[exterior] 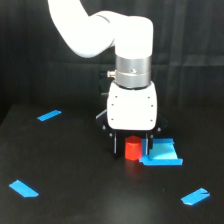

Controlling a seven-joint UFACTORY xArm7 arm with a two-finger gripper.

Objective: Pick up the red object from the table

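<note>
The red object, a short red-orange cylinder, stands on the black table just right of centre. My gripper hangs straight down over it from the white arm, with one dark finger on each side of the cylinder. A strip of black table shows between the cylinder and the finger on the exterior view's left. The other finger sits just off the cylinder's side. The jaws look open around the cylinder, which appears to rest on the table.
A flat blue square block lies touching or nearly touching the finger on the exterior view's right. Blue tape marks lie at the back left, front left and front right.
</note>
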